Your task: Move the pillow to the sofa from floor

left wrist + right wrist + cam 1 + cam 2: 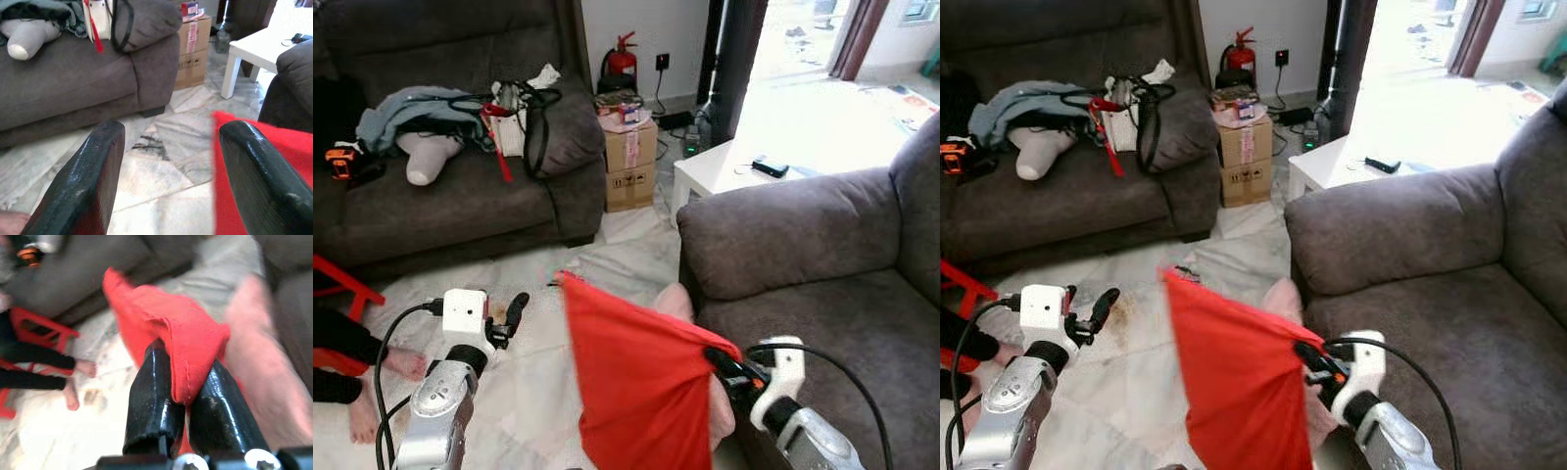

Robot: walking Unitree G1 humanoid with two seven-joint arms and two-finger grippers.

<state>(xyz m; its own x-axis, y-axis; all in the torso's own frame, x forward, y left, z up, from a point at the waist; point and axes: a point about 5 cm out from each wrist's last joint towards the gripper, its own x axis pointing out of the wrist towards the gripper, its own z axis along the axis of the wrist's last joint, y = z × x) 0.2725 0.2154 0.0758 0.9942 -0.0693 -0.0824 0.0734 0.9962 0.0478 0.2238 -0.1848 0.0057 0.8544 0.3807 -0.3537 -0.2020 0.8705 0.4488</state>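
The red pillow [636,372] hangs in the air above the marble floor, just left of the grey sofa [822,323] on my right. My right gripper [717,364] is shut on the pillow's upper corner, and the right wrist view shows the red fabric [188,342] pinched between both black fingers. My left gripper [507,318] is open and holds nothing, a little to the left of the pillow over the floor. Between its spread fingers, the left wrist view shows the pillow's edge [288,161]. A pink cushion [677,302] lies behind the red one against the sofa's base.
A second grey sofa [460,206] at the back left carries clothes, cables and a bag. Stacked cardboard boxes [629,162], a fire extinguisher [622,59] and a white table [715,166] stand behind. A person's bare feet [382,382] and a red stool [342,284] are at the left.
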